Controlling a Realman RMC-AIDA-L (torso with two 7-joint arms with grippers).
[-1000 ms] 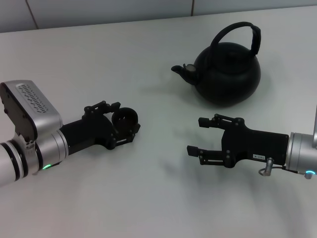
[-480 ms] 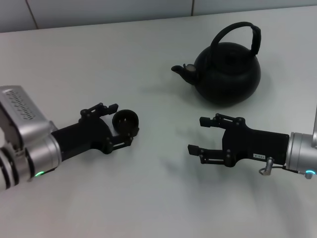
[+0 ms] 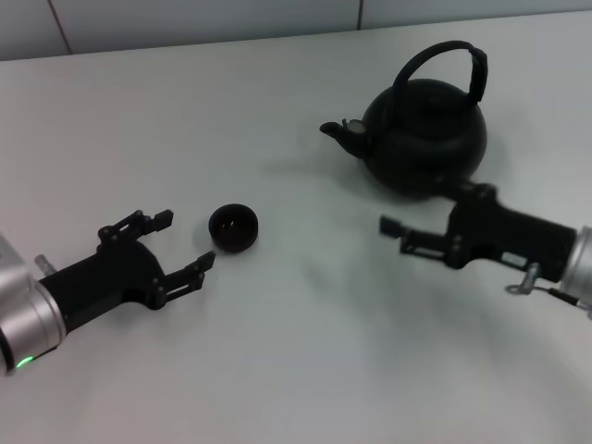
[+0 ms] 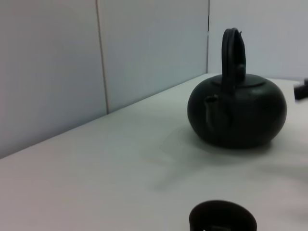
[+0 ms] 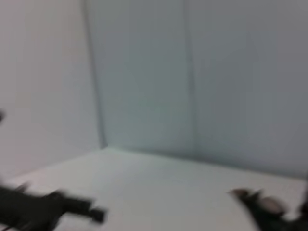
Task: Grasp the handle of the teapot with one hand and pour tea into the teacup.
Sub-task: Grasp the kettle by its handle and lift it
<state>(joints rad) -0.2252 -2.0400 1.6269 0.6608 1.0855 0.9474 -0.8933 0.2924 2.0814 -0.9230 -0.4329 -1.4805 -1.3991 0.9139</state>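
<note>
Black teapot (image 3: 424, 137) sits far right on the white desk (image 3: 305, 333), one handle (image 3: 442, 67) arched over it, spout pointing left. One teacup (image 3: 233, 228) stands left of centre. Left claw (image 3: 178, 248) spread apart, just near-left of the teacup, not touching. Right claw (image 3: 407, 215) near the teapot's base: one finger visible, the other only faint against the pot, but the claw is open.

White table (image 3: 305, 351) with teapot (image 3: 421, 139) and teacup (image 3: 233, 228).
</note>
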